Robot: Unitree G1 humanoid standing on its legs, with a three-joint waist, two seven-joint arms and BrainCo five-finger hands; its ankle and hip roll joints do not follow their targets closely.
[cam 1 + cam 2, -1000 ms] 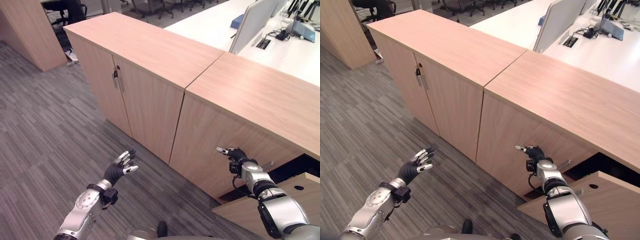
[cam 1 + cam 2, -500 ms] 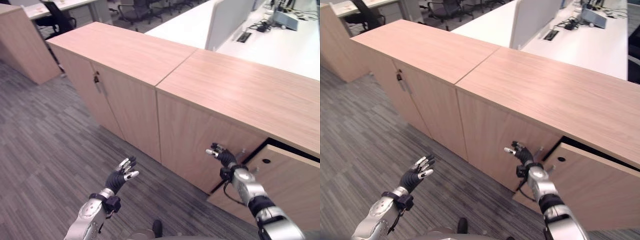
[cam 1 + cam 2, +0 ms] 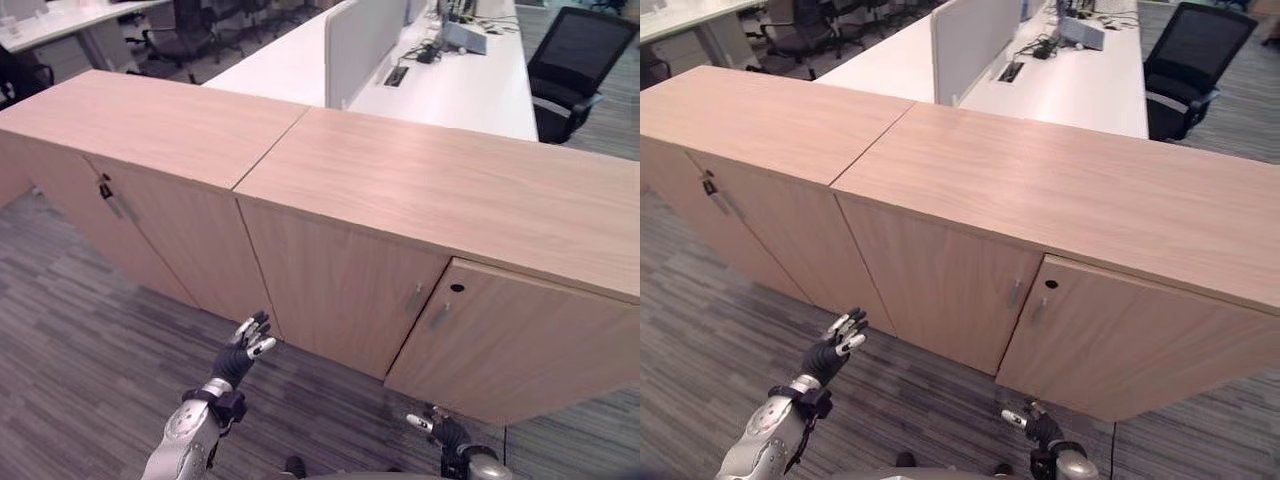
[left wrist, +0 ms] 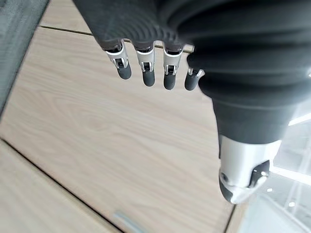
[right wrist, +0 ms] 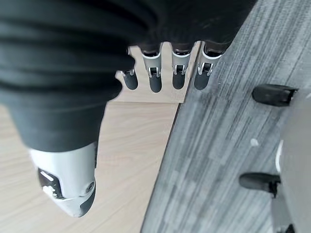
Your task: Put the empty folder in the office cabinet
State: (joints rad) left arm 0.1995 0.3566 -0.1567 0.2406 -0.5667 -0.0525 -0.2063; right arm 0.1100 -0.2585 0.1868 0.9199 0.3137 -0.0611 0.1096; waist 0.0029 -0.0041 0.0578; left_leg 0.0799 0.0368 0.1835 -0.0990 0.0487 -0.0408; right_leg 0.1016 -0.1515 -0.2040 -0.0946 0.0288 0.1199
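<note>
I see no folder; my right hand (image 3: 447, 432) sits below the ajar door (image 3: 510, 345), nearer than the left hand (image 3: 243, 352), both with fingers relaxed and empty.

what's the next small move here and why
Probably swing the ajar light wooden cabinet door shut with the right robot hand. The door stands out from the cabinet front at its handle side, and that hand is open and empty, low beside the door's bottom corner. The left robot hand is also open, raised before the closed door, and neither hand holds a folder.
</note>
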